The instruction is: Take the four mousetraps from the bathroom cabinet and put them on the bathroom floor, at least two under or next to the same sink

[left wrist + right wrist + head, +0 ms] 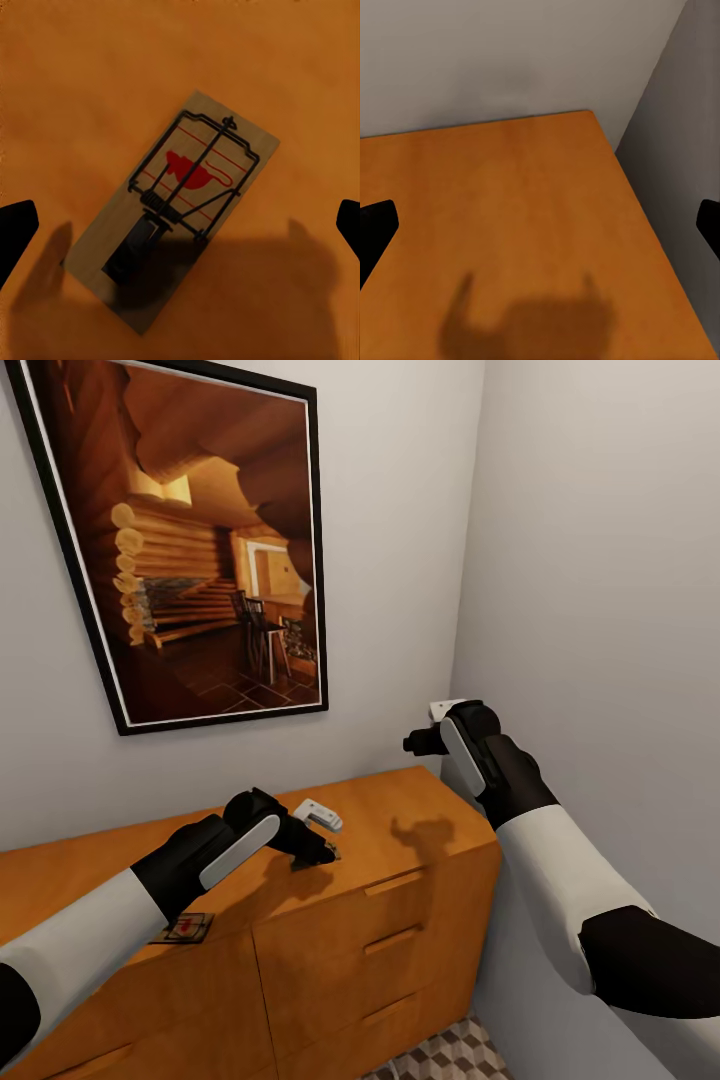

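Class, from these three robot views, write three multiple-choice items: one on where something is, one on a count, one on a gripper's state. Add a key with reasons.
1. Where does the mousetrap below the left gripper lie?
A. on the floor
B. on the cabinet top
C. in a drawer

2. How many mousetraps can be seen on the cabinet top in the head view?
A. none
B. two
C. five

3. How does the right gripper stand?
A. open, empty
B. shut on a mousetrap
C. shut on a handle

Key: 1 B, the left wrist view shows the trap flat on orange wood. 2 B, one lies at the left gripper, the other mousetrap beside the left forearm. 3 A, its fingertips stand far apart over bare wood.
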